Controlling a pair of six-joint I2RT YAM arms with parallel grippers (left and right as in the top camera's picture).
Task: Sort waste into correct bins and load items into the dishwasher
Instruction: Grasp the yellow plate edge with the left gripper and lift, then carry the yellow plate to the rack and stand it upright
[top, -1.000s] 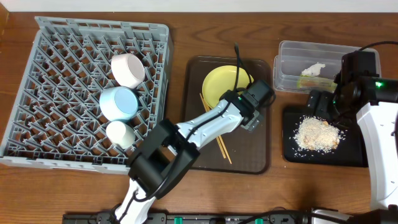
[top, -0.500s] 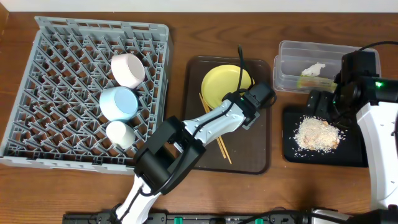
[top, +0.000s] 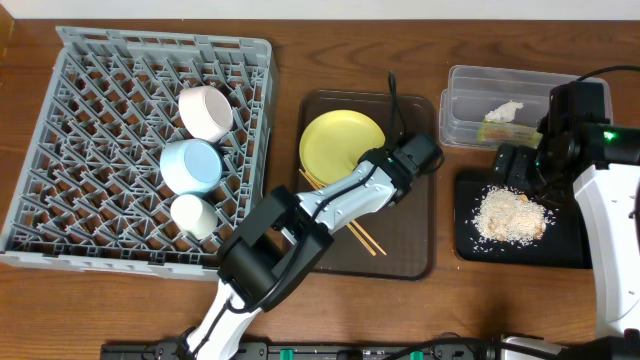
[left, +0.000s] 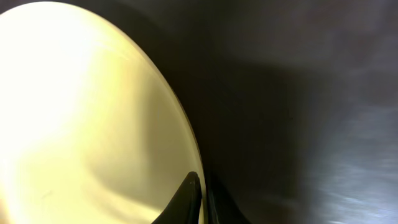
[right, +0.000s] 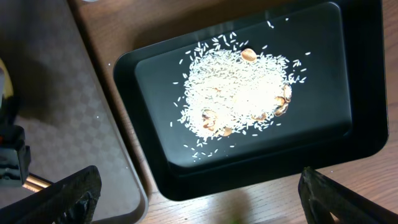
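My left gripper (top: 385, 181) is shut on the right rim of the round yellow plate (top: 340, 150), which sits on the brown tray (top: 410, 240). In the left wrist view the plate (left: 93, 112) fills the left half, its edge pinched between the left gripper's (left: 202, 182) jaws. The wooden chopsticks (top: 362, 238) lie partly under the arm. My right gripper (top: 520, 165) hangs open over the black tray (top: 470, 245), which holds the rice scraps (top: 510, 215). The right wrist view shows the rice (right: 239, 93) on that tray (right: 124, 74) and nothing between the right gripper's (right: 199, 205) fingers.
The grey dish rack (top: 100, 120) at left holds a white bowl (top: 205, 112), a light blue bowl (top: 191, 165) and a small white cup (top: 192, 213). The clear tub (top: 460, 105) at back right holds a tissue (top: 505, 110) and a wrapper (top: 497, 130).
The left gripper has shut on the plate's rim and dragged the plate to the left and slightly nearer on the brown tray. The right arm has not moved.
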